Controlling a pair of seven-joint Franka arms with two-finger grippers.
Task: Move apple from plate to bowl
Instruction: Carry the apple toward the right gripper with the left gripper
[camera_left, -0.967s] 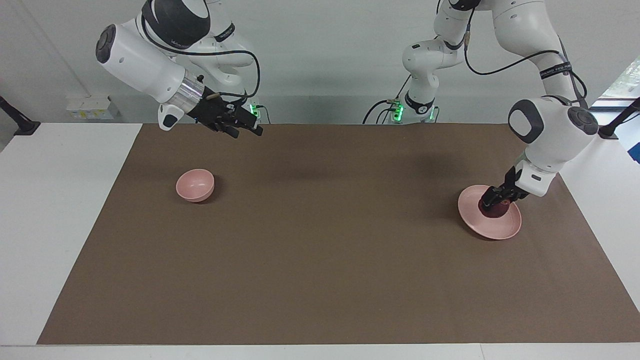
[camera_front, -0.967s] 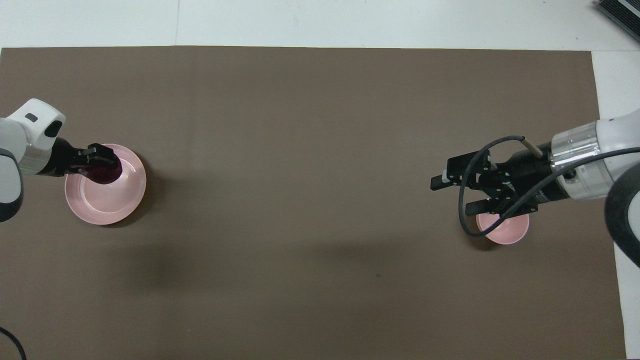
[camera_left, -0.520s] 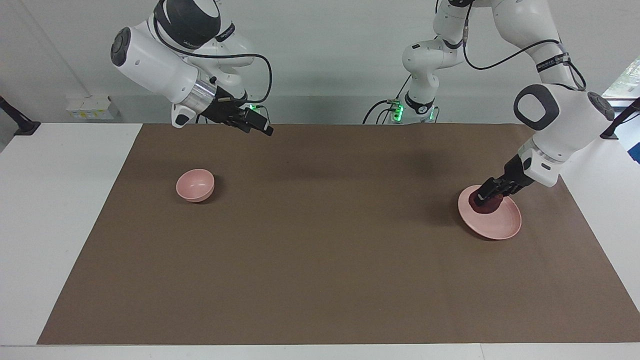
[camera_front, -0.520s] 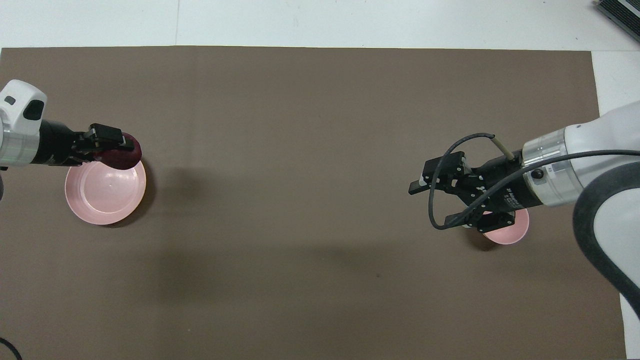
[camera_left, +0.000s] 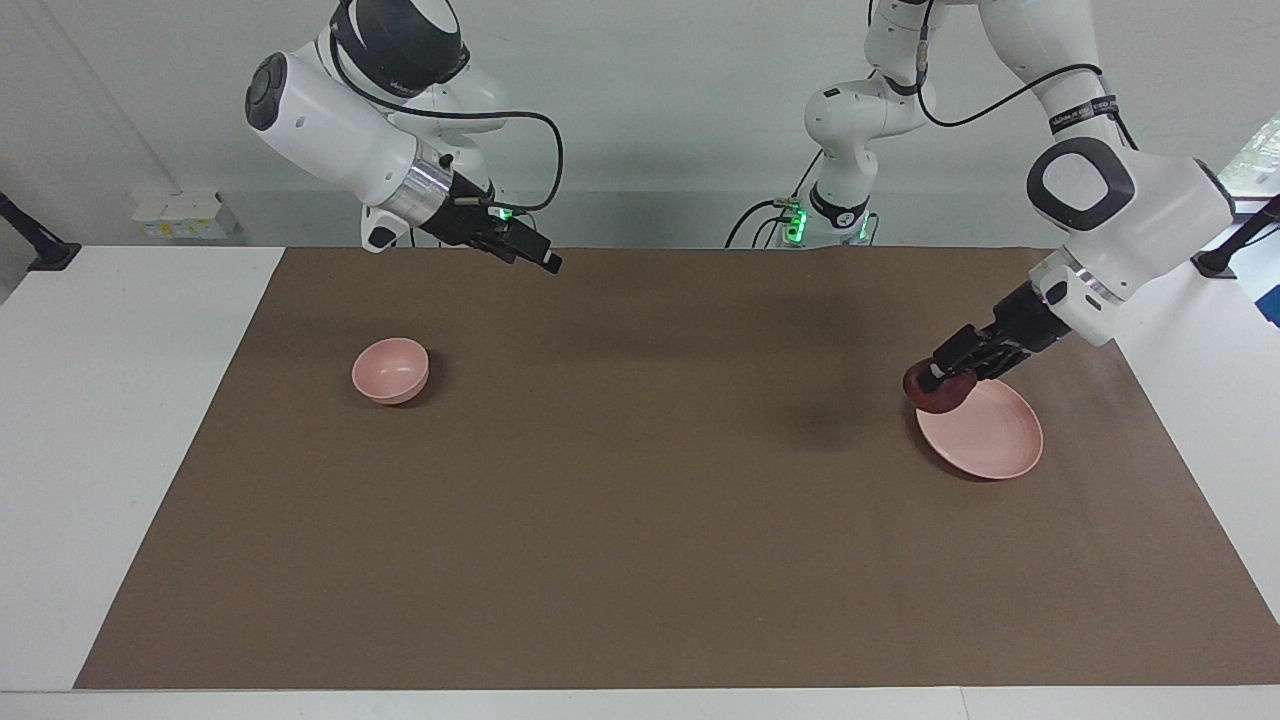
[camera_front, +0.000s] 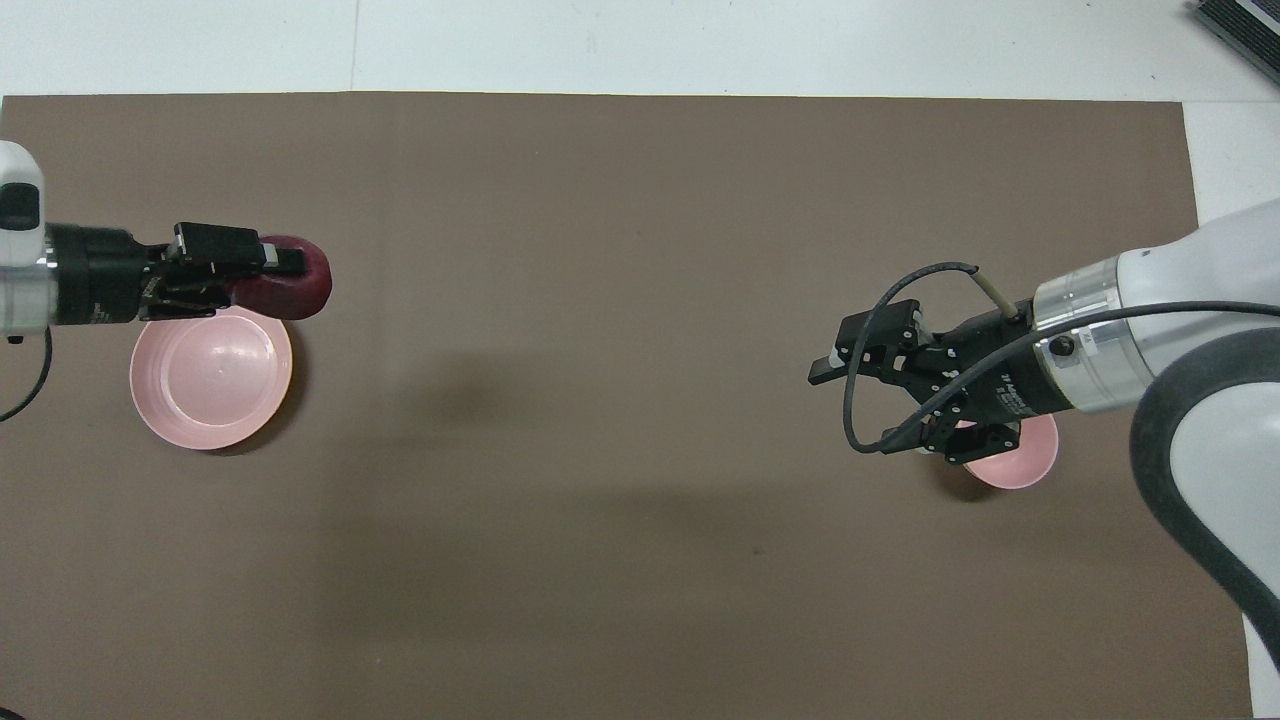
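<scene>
The plate (camera_left: 985, 435) lies on the mat (camera_left: 640, 520) that covers the worktop (camera_left: 120, 420), toward the left arm's end. The bowl (camera_left: 390, 370) stands on the same mat toward the right arm's end, well apart from the plate. The apple (camera_left: 935, 390) is off the plate, up in the left pincer (camera_left: 940, 378), over the plate's rim on the side toward the bowl. The right pincer (camera_left: 535, 256) hangs over the mat, toward the middle from the bowl.

Maroon apple (camera_left: 935, 392) lifted over pink plate (camera_left: 990, 440) rim; bowl (camera_left: 390, 370) empty.
</scene>
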